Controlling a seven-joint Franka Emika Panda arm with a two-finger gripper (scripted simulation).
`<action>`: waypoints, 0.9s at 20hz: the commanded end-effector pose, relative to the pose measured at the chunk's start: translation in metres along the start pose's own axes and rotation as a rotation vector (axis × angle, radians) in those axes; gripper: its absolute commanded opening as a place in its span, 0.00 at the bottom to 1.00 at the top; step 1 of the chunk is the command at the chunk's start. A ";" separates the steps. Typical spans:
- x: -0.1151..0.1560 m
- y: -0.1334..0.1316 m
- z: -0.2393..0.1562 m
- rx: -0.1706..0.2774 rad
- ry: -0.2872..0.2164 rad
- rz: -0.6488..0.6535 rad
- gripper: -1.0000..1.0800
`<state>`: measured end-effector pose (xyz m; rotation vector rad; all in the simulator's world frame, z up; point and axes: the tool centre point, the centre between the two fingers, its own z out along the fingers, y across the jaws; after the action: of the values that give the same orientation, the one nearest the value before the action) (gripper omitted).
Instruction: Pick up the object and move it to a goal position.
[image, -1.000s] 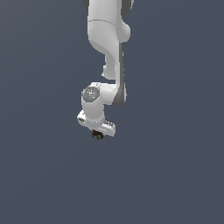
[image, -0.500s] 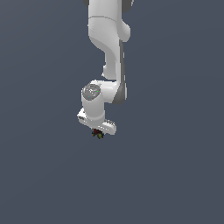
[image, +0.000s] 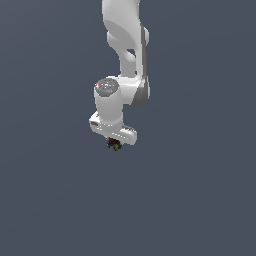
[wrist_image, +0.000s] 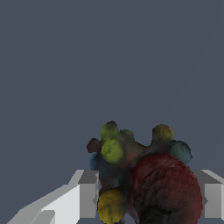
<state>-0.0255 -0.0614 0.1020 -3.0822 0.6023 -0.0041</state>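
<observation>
The object is a tiny dark lumpy thing with red, yellow and green specks. In the exterior view it hangs right under the white gripper at mid-frame. In the wrist view the object fills the space between the two grey-white fingers, showing a large dark red lump, yellow-green knobs and blue-teal bits. The gripper is shut on it, with a finger touching each side. The white arm comes down from the top of the exterior view. The fingertips are hidden behind the object in the exterior view.
A plain dark grey-blue surface fills both views around the arm. No other object, container or edge shows. No goal marker shows.
The arm with the object held in the gripper has shifted very slightly upward in the exterior view. The grip looks the same.
</observation>
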 end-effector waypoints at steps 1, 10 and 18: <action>-0.006 -0.004 -0.023 0.000 0.001 0.000 0.00; -0.024 -0.014 -0.091 -0.001 -0.001 0.000 0.00; -0.029 -0.019 -0.115 -0.002 -0.002 0.000 0.00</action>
<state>-0.0452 -0.0339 0.2141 -3.0838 0.6027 -0.0006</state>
